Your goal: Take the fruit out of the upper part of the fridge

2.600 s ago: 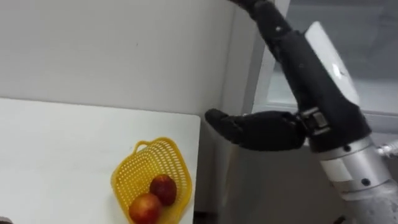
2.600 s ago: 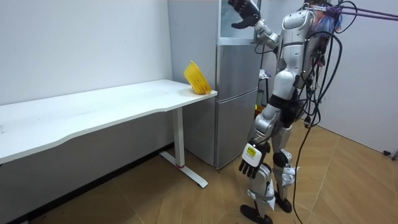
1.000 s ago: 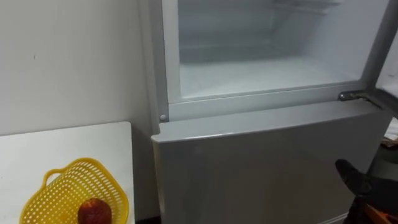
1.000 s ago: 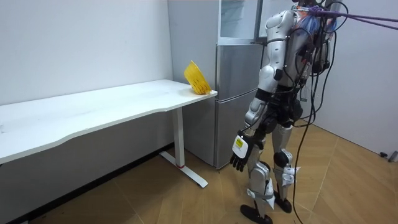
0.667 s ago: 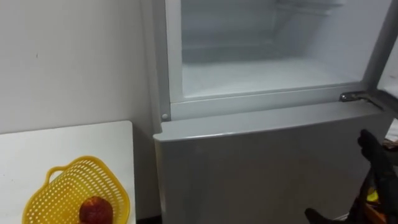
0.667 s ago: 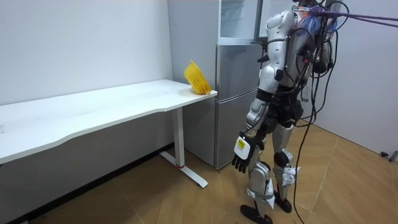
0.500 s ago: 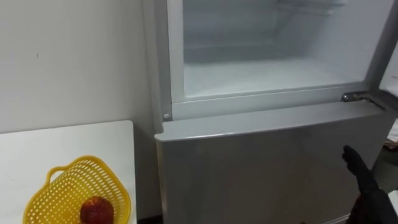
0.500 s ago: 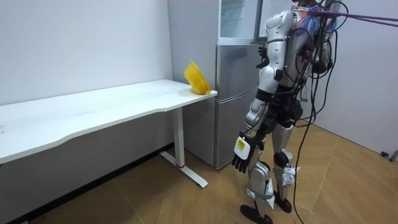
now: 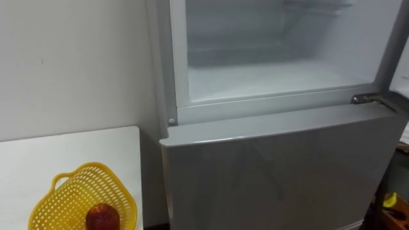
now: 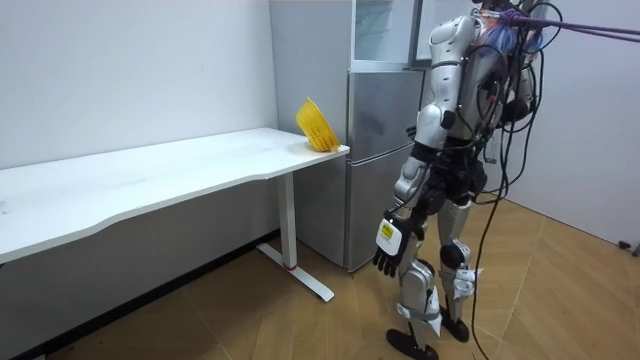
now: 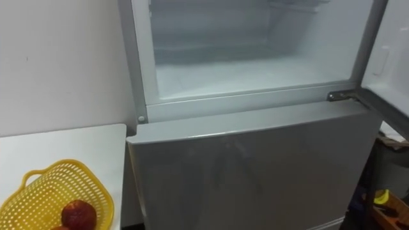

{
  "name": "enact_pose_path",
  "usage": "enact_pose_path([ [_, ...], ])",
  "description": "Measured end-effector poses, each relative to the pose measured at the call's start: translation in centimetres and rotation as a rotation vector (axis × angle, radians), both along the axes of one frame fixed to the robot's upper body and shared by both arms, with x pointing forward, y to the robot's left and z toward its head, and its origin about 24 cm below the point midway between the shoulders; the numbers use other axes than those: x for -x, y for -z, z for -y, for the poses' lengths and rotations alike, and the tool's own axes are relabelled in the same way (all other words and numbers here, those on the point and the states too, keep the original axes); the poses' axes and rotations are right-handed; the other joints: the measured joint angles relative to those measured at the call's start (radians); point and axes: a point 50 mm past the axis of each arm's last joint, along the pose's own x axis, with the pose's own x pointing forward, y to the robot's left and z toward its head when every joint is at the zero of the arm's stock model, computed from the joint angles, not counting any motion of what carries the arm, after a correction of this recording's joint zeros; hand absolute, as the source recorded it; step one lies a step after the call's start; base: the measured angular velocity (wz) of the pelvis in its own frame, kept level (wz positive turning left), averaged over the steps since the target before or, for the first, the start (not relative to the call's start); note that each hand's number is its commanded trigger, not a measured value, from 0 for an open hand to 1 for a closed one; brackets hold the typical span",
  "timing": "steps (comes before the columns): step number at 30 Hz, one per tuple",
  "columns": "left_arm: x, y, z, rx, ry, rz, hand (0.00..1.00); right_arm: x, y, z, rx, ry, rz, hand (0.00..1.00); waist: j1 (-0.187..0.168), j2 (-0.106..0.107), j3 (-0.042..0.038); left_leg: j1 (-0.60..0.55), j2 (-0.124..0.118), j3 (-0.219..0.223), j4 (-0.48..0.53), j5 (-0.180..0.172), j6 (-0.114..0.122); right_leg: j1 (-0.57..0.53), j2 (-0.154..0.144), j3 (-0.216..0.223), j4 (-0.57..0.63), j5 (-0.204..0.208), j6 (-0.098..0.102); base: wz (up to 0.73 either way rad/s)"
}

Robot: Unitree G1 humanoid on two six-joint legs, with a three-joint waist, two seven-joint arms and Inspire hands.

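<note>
Silver fridge point(image 9: 275, 179), one only, with three compartments stacked. The upper compartment point(image 9: 275, 70) stands open straight before the robot's head, and its inside is pale white with a flat bottom and a light grey frame around the opening. The upper door point(image 11: 393, 51) is swung out to the right, with one metal hinge point(image 9: 364, 99) at the frame's lower right corner. The two doors point(image 9: 275, 160) beneath are closed, plain and smooth.

In the room view the robot stands upright, close in front of the fridge. Its left hand point(image 10: 390, 256) hangs low beside its thigh with the fingers loose and slightly bent, holding and touching nothing. Its right hand point(image 10: 411, 131) shows as a small dark shape near the middle door, and I cannot tell whether it holds anything.

Just to the left of the fridge is one white table point(image 9: 77, 150), set against a white wall point(image 9: 77, 57). One yellow basket point(image 9: 118, 195) sits on the table near the end beside the fridge. Two red fruits lie in it.
</note>
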Motion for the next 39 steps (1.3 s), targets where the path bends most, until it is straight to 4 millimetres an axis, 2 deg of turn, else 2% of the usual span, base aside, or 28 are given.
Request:
enact_pose_path([
  [4, -0.4, 0.0, 0.0, 0.000, 0.011, 0.011, 0.00, 1.1, 1.8, 0.2, -0.001, 0.005, -0.095, 0.00, 0.004, 0.003, -0.0018, -0.008, -0.001, -0.003, 0.003, 0.000, 0.000, 0.003, -0.002, -0.011, -0.001, 0.000, 0.000, 0.06],
  [8, -0.4, -0.1, 0.0, -0.009, 0.010, 0.020, 0.00, 2.7, 3.8, 0.6, -0.002, 0.026, -0.203, 0.00, 0.003, 0.002, 0.0013, -0.011, -0.004, -0.018, 0.004, 0.000, 0.000, 0.015, -0.006, -0.030, -0.011, -0.003, 0.002, 0.14],
  [12, -0.4, 0.0, 0.1, -0.042, 0.007, 0.024, 0.00, 5.2, 6.5, 1.0, -0.025, 0.090, -0.351, 0.00, 0.004, 0.002, 0.0064, -0.006, -0.004, -0.026, 0.008, -0.001, 0.001, 0.035, -0.006, -0.044, -0.022, -0.005, 0.005, 0.14],
  [14, -0.4, -0.1, 0.1, -0.049, 0.016, 0.032, 0.00, 6.5, 7.5, 1.3, -0.031, 0.132, -0.416, 0.00, 0.004, 0.010, 0.0043, -0.010, -0.004, -0.025, 0.017, -0.004, 0.002, 0.036, -0.007, -0.055, -0.029, -0.005, 0.005, 0.13],
  [18, -0.5, -0.1, 0.2, -0.058, 0.013, 0.035, 0.00, 9.2, 9.5, 2.1, -0.062, 0.250, -0.549, 0.00, 0.009, 0.014, 0.0053, -0.011, -0.004, -0.022, 0.019, -0.007, 0.002, 0.037, -0.006, -0.055, -0.029, -0.006, 0.006, 0.03],
  [23, -0.6, -0.1, 0.2, -0.061, 0.010, 0.030, 0.00, 10.6, 10.5, 2.2, -0.099, 0.328, -0.635, 0.00, 0.009, 0.015, 0.0039, -0.010, -0.004, -0.021, 0.018, -0.007, 0.002, 0.038, -0.006, -0.055, -0.029, -0.006, 0.006, 0.00],
  [29, 0.0, -0.1, 0.1, -0.062, -0.004, 0.001, 0.00, 10.8, 11.0, 2.3, -0.125, 0.362, -0.687, 0.00, 0.009, 0.009, 0.0077, -0.002, -0.004, -0.022, 0.018, -0.007, 0.002, 0.046, -0.006, -0.057, -0.031, -0.006, 0.006, 0.00],
  [31, 0.1, 0.0, 0.1, -0.062, -0.007, -0.010, 0.00, 10.9, 11.2, 2.3, -0.144, 0.393, -0.702, 0.00, 0.009, 0.007, 0.0067, -0.002, -0.004, -0.022, 0.018, -0.007, 0.002, 0.046, -0.006, -0.057, -0.031, -0.006, 0.006, 0.00],
  [37, 0.0, 0.0, 0.2, -0.062, -0.027, -0.023, 0.00, 12.3, 11.8, 2.5, -0.306, 0.602, -0.758, 0.00, 0.003, 0.000, 0.0068, 0.002, -0.004, -0.032, 0.019, -0.007, 0.002, 0.058, -0.008, -0.064, -0.032, -0.010, 0.009, 0.06],
  [39, 0.2, 0.0, 0.1, -0.063, -0.043, -0.029, 0.00, 13.2, 12.0, 2.7, -0.406, 0.752, -0.773, 0.00, 0.005, -0.001, 0.0066, 0.003, -0.005, -0.037, 0.021, -0.008, 0.002, 0.061, -0.009, -0.065, -0.032, -0.012, 0.009, 0.07],
])
